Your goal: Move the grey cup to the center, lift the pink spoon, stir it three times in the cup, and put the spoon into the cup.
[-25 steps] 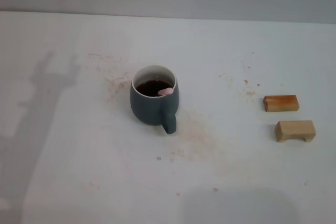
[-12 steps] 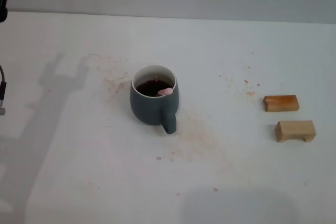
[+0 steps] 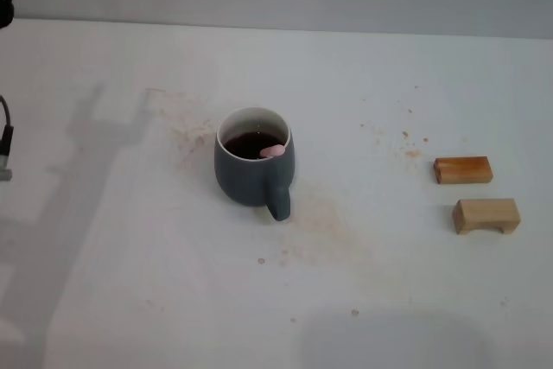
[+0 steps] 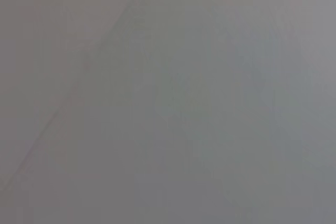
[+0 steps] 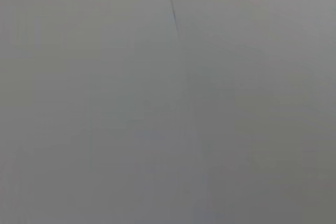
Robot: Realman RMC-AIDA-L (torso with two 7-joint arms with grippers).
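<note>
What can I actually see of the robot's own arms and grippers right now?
Very little. In the head view only dark slivers of the left arm show at the table's left edge: a black piece up at the corner and, lower, a thin black cable running into a small pale fitting. No fingers are visible. The right arm is out of view; both wrist views show plain grey.

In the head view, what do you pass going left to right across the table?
Left arm at the edge → grey cup holding the pink spoon → two wooden blocks, one nearer than the other.
</note>
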